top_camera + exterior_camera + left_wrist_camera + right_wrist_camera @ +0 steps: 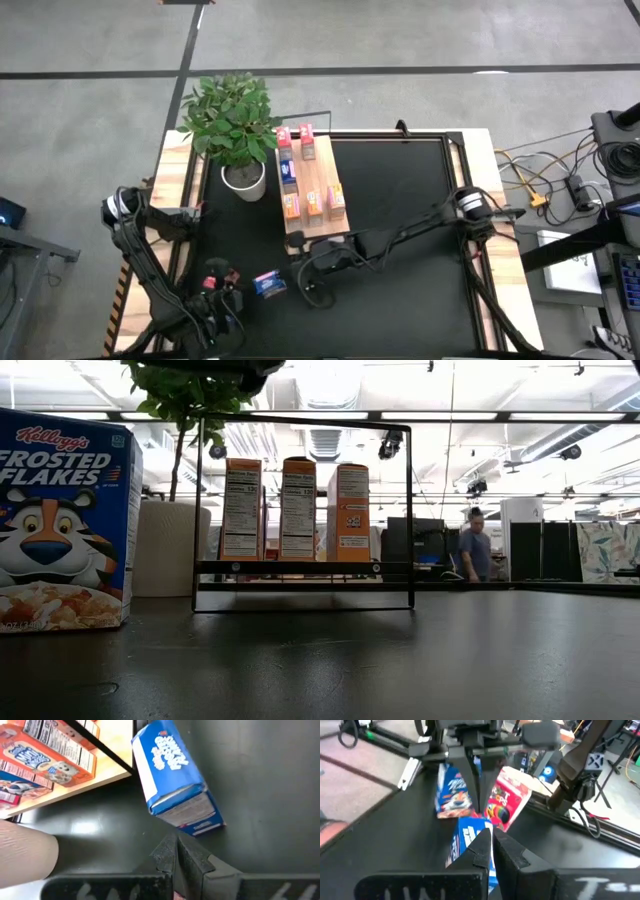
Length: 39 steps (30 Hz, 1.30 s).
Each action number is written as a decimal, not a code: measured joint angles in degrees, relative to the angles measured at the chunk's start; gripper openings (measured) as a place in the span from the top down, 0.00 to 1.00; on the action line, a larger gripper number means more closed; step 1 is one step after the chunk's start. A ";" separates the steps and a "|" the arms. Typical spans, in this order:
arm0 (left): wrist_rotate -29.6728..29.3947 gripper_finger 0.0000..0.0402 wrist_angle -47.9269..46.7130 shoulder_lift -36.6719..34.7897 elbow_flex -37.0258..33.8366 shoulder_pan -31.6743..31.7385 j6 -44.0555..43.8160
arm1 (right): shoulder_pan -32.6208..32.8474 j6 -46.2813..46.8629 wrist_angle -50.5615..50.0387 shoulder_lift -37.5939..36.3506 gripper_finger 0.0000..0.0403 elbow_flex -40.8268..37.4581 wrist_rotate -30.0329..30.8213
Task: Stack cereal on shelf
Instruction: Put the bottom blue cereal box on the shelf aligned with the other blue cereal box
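Two dark jointed arms with black cables and white-capped shoulder joints.

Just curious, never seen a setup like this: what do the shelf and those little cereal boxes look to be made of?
The shelf looks like pale, matte wood, grain faintly visible, held in a thin black frame, probably metal wire. The cereal boxes look like printed cardboard with folded edges, slightly glossy.

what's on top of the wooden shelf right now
Small cereal boxes lie on the shelf: pink-red ones at the far end, a blue one, orange ones nearer. The bare wood beneath them is only partly covered, and the plant leaves hide its far corner.
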 joint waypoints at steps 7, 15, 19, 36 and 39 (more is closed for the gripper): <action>-0.42 1.00 0.58 0.00 -1.03 -0.19 0.00 | -0.02 1.03 -5.38 3.78 0.95 6.94 0.07; -2.56 1.00 1.34 -0.05 -0.98 -0.78 0.14 | -0.02 1.99 -16.41 8.93 0.74 17.41 0.09; -4.02 1.00 1.49 -0.15 -0.66 -1.42 0.20 | -0.02 2.95 -23.04 11.98 0.58 24.14 0.09; -8.41 1.00 1.26 -0.22 2.13 -3.62 1.53 | 0.00 2.95 -31.05 17.29 0.22 30.94 1.93; -8.76 1.00 1.51 -0.22 2.14 -3.63 1.53 | 0.00 3.08 -31.24 17.30 0.24 30.88 1.91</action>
